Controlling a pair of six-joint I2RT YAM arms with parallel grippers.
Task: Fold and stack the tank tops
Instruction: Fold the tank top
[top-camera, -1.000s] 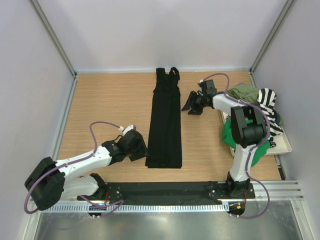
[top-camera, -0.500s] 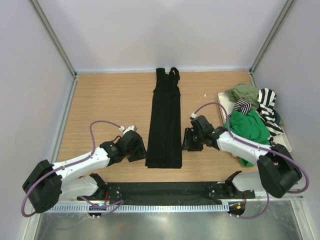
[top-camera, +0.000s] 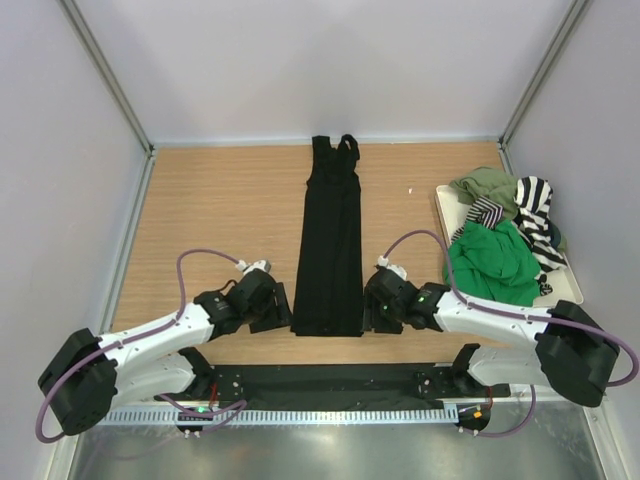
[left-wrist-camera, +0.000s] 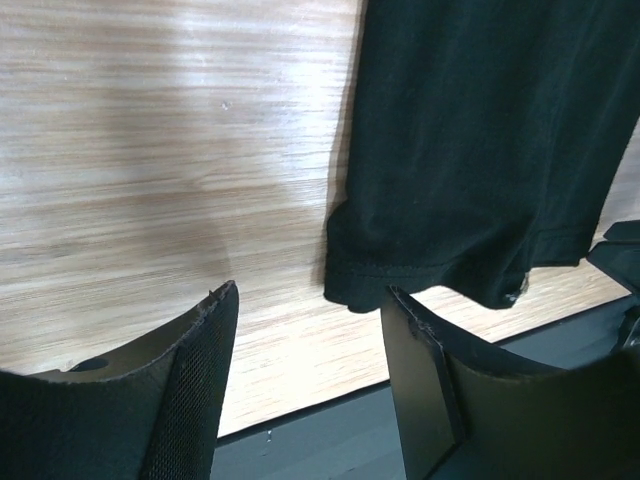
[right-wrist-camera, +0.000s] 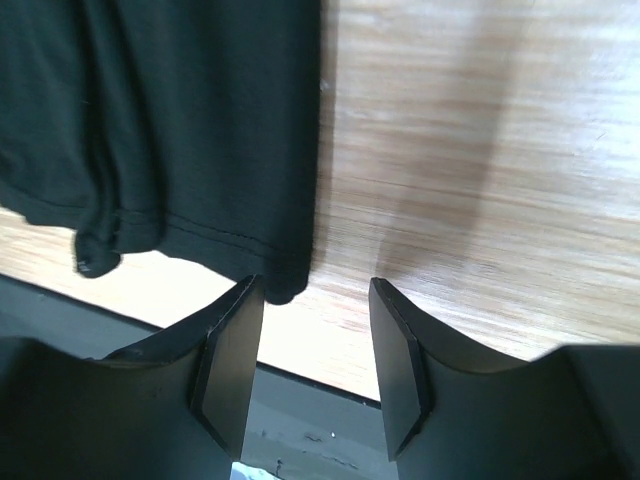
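1. The black tank top (top-camera: 330, 240) lies flat as a long narrow strip down the middle of the desk (top-camera: 220, 210), with its straps at the far end and its hem toward the arms.
2. The left gripper (top-camera: 272, 308) sits low, just beside the hem's left corner, its fingers apart with nothing between them.
3. The right gripper (top-camera: 375, 305) sits just beside the hem's right corner, likewise spread and empty.
4. A green top (top-camera: 492, 262), an olive top (top-camera: 487, 184) and a striped top (top-camera: 535, 205) are heaped on a white tray (top-camera: 443, 205) at the right.

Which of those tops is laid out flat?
The black top, stretched long on the table. The green top, olive top and striped top lie crumpled together on the tray.
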